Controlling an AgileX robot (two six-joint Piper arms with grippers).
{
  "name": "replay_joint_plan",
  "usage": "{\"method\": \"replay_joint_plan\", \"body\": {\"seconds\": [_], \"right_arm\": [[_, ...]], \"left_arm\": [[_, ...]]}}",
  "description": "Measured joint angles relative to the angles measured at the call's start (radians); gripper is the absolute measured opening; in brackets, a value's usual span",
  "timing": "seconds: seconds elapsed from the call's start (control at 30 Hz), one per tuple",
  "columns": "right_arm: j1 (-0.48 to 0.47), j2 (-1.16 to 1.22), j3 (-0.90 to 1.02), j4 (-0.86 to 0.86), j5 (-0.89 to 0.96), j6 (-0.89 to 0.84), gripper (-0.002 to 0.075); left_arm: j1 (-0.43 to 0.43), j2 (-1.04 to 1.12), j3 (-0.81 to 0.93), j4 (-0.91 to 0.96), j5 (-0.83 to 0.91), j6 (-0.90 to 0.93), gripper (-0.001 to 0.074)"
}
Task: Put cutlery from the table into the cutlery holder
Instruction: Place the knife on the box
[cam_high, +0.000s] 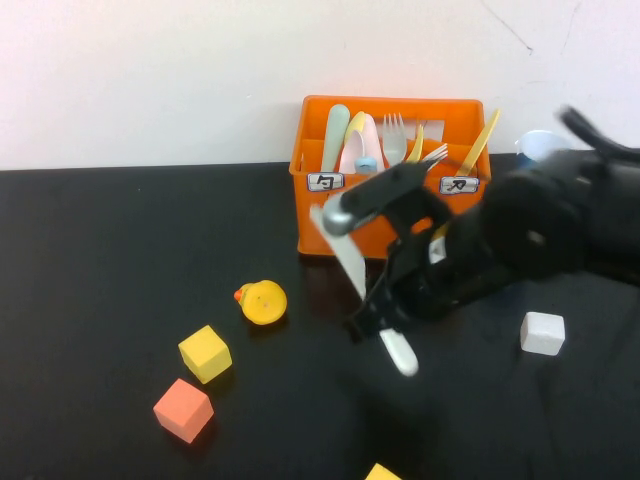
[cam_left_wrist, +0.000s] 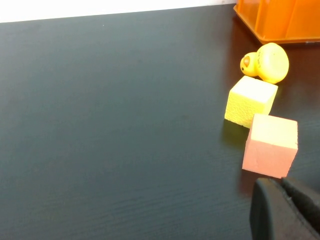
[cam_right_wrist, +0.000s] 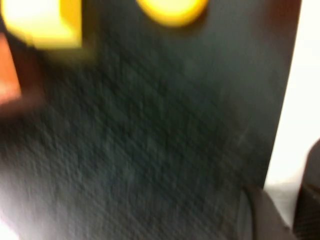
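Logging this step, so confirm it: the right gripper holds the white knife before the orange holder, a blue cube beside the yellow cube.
Wrong colour: the high view shows the cube beside the yellow cube is orange-pink, not blue. The right gripper does hold the white knife before the orange holder. The left gripper hangs near those cubes.

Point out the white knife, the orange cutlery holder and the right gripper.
white knife (cam_high: 345, 255), high view, mid-blade.
orange cutlery holder (cam_high: 388, 104), high view, back rim.
right gripper (cam_high: 372, 312), high view, at the fingertips clamping the knife.
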Motion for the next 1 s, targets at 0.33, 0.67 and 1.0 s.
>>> {"method": "replay_joint_plan", "body": {"seconds": [0.33,0.67,1.0], "right_arm": [[0.013,-0.26,0.402,0.014,-0.919,0.0,0.0136],[-0.082,-0.293,0.446,0.095,-1.301,-0.089,0.0136],[-0.217,-0.276,0.446,0.102,-1.36,-0.098,0.0136]], "left_arm": [[0.0,0.0,0.0,0.0,0.0,0.0,-0.0001],[0.0,0.0,0.0,0.0,0.0,0.0,-0.0001],[0.0,0.0,0.0,0.0,0.0,0.0,-0.0001]]}}
